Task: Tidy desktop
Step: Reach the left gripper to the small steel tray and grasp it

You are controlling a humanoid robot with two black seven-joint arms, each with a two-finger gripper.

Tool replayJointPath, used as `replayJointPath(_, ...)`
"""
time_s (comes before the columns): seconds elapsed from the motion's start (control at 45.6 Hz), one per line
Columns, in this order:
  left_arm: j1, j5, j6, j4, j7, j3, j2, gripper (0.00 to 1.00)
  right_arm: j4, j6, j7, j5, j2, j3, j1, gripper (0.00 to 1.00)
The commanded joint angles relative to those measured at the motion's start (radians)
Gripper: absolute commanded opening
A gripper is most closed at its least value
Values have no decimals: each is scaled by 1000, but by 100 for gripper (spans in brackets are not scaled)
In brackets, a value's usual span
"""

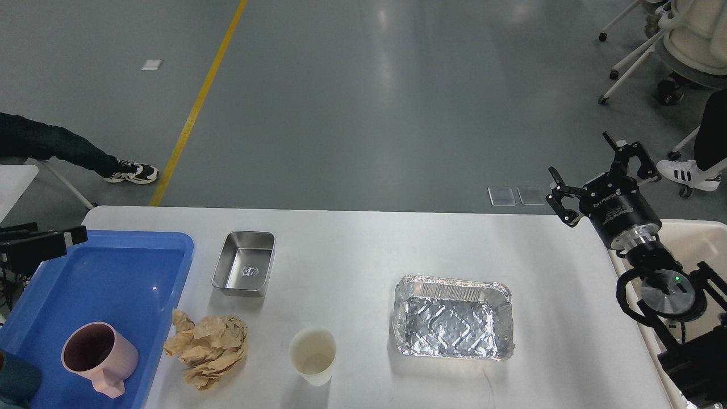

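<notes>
The white desktop (352, 250) holds a small steel tray (244, 264), a crumpled brown paper (207, 346), a white paper cup (312, 355) and a foil tray (452, 318). A pink cup (99, 355) stands upright in the blue tray (113, 236) at the left. My left gripper (48, 238) hovers at the blue tray's far left corner, open and empty, well away from the pink cup. My right gripper (593, 179) is open and empty, raised over the desktop's far right corner.
A cream bin (690, 244) stands off the desktop's right edge, behind my right arm. A person's leg and shoe (130, 170) are on the floor at the far left. Chairs and another person's shoe (687, 173) are at the far right.
</notes>
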Motion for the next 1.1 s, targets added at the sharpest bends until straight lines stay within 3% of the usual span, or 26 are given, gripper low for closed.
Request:
replayJointPath(0.0, -8, -2, -19, -20, 2, -1, -6, 97, 0, 2, 0, 0, -9, 1, -1, 100)
replayJointPath(0.263, -3, -3, -64, -15, 7, -2, -18, 97, -2, 2, 0, 0, -6, -3, -1, 100)
replayJointPath(0.373, -3, -11, -64, 49, 31, -4, -93, 97, 0, 2, 0, 0, -5, -3, -1, 100)
replayJointPath(0.571, -5, -12, -67, 317, 105, 3, -383, 97, 0, 2, 0, 0, -9, -3, -1, 100)
replayJointPath(0.658, -8, -11, -76, 475, 106, 1, -547, 97, -2, 2, 0, 0, -20, 0, -3, 100)
replayJointPath(0.812, -20, -9, -94, 618, 108, 9, -745, 97, -3, 2, 0, 0, -23, 4, -7, 100)
replayJointPath(1.075, -17, 5, -93, 824, 111, 65, -932, 97, -7, 6, 0, 0, -43, 11, -21, 100)
